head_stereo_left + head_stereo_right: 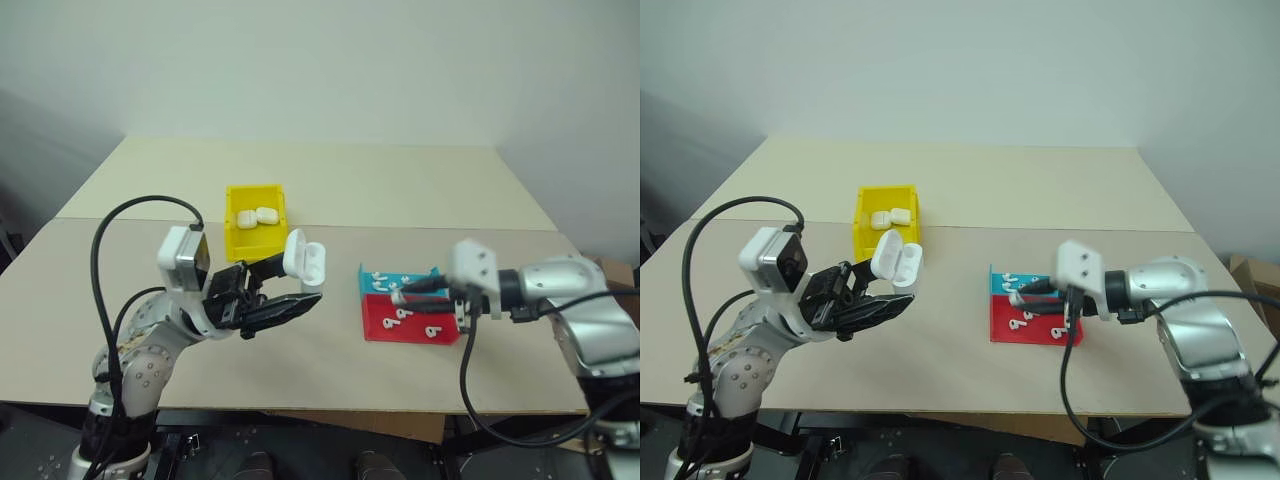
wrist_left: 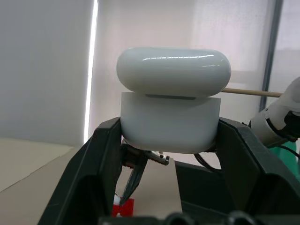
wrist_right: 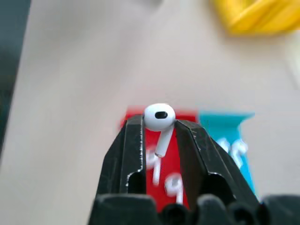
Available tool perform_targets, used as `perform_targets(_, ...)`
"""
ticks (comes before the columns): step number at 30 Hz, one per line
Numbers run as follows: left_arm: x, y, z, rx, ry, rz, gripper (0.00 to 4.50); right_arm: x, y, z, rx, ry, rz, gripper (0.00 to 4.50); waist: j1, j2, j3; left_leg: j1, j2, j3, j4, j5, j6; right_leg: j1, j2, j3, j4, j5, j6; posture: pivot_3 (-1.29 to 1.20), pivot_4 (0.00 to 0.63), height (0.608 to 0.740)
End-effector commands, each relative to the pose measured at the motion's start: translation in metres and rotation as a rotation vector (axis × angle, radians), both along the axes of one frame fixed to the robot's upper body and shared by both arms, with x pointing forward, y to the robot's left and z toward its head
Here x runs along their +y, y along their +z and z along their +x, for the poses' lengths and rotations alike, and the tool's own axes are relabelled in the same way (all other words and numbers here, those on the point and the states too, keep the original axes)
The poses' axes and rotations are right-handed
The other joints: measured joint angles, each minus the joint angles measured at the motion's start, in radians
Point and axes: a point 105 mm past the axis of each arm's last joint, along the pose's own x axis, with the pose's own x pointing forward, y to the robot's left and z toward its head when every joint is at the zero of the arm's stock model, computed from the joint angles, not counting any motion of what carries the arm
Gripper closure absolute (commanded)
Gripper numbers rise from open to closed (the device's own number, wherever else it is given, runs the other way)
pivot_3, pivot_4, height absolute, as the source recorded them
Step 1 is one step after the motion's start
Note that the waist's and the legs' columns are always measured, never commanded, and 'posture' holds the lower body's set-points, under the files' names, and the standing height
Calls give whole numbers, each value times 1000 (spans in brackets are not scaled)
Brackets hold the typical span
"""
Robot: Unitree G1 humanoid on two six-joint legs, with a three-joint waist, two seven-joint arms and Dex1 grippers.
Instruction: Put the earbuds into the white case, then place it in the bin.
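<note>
From the head cameras, I am holding the white case (image 1: 304, 259) up over the table in my left gripper (image 1: 285, 290), lid flipped open and facing across toward my right arm; the bin (image 1: 255, 236), with two closed cases in it, is sitting just behind that hand. My right gripper (image 1: 400, 294) is hovering above the red tray (image 1: 412, 322) and the blue tray (image 1: 398, 279), pointing left at the case, so the gap to cross is running sideways between my two hands. Through the left wrist camera, the black fingers (image 2: 101, 154) are clamping the case's body on both sides. Through the right wrist camera, my fingertips (image 3: 133, 136) are pinching one of the earbuds (image 3: 159, 121) by its head, stem hanging down between them.
</note>
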Motion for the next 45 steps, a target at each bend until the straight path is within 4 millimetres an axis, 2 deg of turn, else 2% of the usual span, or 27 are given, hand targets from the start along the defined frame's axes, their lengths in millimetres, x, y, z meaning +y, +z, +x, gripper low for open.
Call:
perform_targets(1, -4, 5, 0, -28, -46, -8, 1746, 7, 49, -19, -26, -58, 366, 3762, -3, 0, 0, 0, 0, 0, 0, 0, 0, 0, 0, 0, 0, 0, 0, 0, 150, 740)
perform_targets(3, -7, 6, 1, -28, -57, -16, 1746, 16, 62, -31, -4, -37, 521, 3762, -3, 0, 0, 0, 0, 0, 0, 0, 0, 0, 0, 0, 0, 0, 0, 0, 150, 740)
perform_targets(6, -9, 8, 3, -27, -81, -19, 1746, 29, 76, -42, 11, -12, 661, 3762, -7, 0, 0, -1, 0, -1, 0, 0, 0, 1, 0, -1, 0, 0, 0, 0, 150, 740)
perform_targets(10, -11, 11, 8, -31, -104, -11, 1746, 49, 88, -50, 66, 69, 754, 3762, -18, 0, 0, -1, 0, -1, 0, 0, 0, 0, 0, -1, 0, 0, 0, 0, 150, 740)
perform_targets(18, -17, 17, 15, -42, -110, -18, 1746, 73, 82, -55, 86, 137, 670, 3762, -21, 1, 0, -2, 0, -1, 0, 0, 1, -1, 0, -1, -1, 0, 0, 0, 150, 740)
perform_targets(26, -17, 16, 14, -47, -104, -22, 1746, 76, 71, -48, 67, 112, 563, 3762, -21, 1, 0, -2, 0, -1, 0, 0, 1, -1, 0, -1, 0, 0, 0, 0, 150, 740)
perform_targets(34, -16, 17, 12, -49, -92, -26, 1746, 73, 68, -43, 23, 92, 505, 3762, -21, 1, 0, -2, 0, -1, 0, 0, 1, -1, 0, -1, -1, 0, 1, 0, 150, 740)
perform_targets(41, -16, 17, 13, -53, -85, -32, 1746, 78, 62, -45, 4, 113, 458, 3762, -21, 0, 0, -2, 0, -1, 0, 0, 1, -1, 0, -1, -1, 0, 1, 0, 150, 740)
perform_targets(43, -15, 17, 13, -55, -82, -32, 1746, 79, 61, -46, 10, 130, 449, 3044, -20, 0, 0, -2, 0, -1, 0, 0, 1, -1, 0, -1, -1, 0, 1, 0, 150, 740)
perform_targets(45, -15, 17, 13, -57, -79, -32, 1746, 79, 59, -48, 12, 142, 437, 2544, -20, 0, 0, -2, 0, -1, 0, 0, 1, -1, 0, -1, -1, 0, 1, 0, 150, 740)
